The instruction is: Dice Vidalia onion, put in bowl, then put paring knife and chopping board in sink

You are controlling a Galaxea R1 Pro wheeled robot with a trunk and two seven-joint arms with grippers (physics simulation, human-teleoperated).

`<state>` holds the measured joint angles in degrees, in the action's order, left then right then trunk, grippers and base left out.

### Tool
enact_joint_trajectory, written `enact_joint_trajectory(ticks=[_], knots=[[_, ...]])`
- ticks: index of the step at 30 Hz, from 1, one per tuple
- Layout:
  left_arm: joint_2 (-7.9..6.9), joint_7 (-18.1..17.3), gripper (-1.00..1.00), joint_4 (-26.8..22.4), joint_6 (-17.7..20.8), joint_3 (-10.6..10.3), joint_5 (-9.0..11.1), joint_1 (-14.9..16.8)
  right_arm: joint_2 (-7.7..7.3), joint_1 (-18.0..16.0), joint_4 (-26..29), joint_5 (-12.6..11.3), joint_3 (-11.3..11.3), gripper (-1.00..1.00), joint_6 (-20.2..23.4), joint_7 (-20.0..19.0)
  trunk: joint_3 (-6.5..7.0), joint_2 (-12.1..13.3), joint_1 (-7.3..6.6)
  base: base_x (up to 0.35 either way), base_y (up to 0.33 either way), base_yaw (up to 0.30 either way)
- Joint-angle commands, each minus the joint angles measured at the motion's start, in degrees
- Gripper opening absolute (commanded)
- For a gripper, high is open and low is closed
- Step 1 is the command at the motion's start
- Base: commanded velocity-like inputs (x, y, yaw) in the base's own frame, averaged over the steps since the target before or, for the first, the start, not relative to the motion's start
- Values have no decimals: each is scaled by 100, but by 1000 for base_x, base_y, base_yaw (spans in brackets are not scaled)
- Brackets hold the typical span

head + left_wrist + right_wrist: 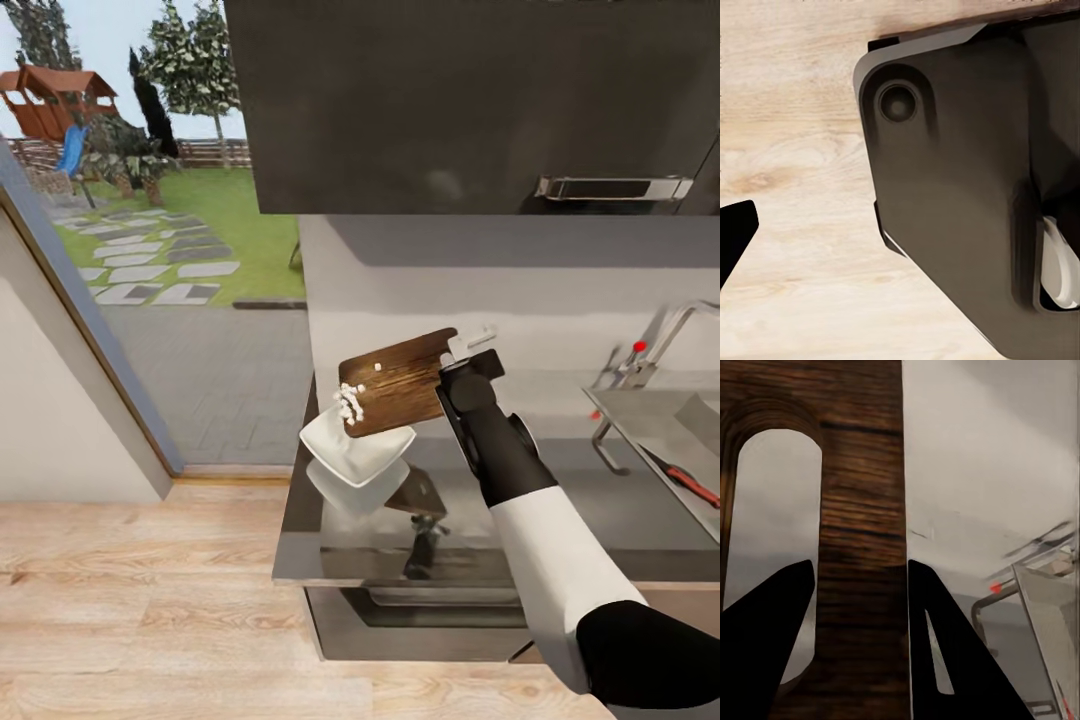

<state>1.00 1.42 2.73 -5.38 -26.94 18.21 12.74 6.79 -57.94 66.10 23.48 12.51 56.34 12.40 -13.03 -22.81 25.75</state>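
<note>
My right gripper (468, 352) is shut on the handle end of the chopping board (400, 385) and holds it tilted above the countertop (300, 520). Diced onion (350, 402), small white bits, clusters at the board's lower edge right over the white bowl (355, 448); one bit sits higher on the board. In the right wrist view the black fingers (945, 649) clamp the board (862, 525) beside its slot hole. The paring knife (685, 480) with its red handle lies in the sink (650, 420) at far right. A black fingertip (733, 240) of my left gripper hangs over wooden floor.
Glossy black upper cabinets (470, 100) hang above the board. The chrome tap (650, 345) with a red knob stands behind the sink. Left of the counter an open doorway looks onto a garden. A dark part of the robot's body (960, 202) is beside the left gripper.
</note>
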Motion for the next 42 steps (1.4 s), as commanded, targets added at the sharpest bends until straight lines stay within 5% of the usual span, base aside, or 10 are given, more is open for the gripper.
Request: enact_joint_trajectory(ticks=[1,19,25,30,36,38,42], knots=[[7,7,100,26,-42,-48,42,9,-9,-7,0,-28,42,-100,26,59,-5,-11,3,0,0,0],[0,2,100,27,-44,-48,42,11,-46,-7,-54,-11,102,-100,26,366,82,-11,3,0,0,0],[4,-1,100,26,-44,-48,42,9,8,-7,-54,1191,98,-100,19,371,111,-11,3,0,0,-27],[5,-1,100,26,-43,-48,42,9,15,-7,-54,1328,82,-100,18,359,135,-11,3,0,0,-84],[14,-1,100,26,-42,-48,42,9,14,-7,-19,1181,21,-100,1,12,164,-11,3,0,0,-93],[14,-1,100,26,-42,-48,42,9,7,-7,6,977,-189,-100,0,-220,171,-11,3,0,0,-76],[14,-1,100,32,-42,-48,42,9,-67,-7,24,413,-1373,-100,-14,-1120,174,-11,3,0,0,-15]])
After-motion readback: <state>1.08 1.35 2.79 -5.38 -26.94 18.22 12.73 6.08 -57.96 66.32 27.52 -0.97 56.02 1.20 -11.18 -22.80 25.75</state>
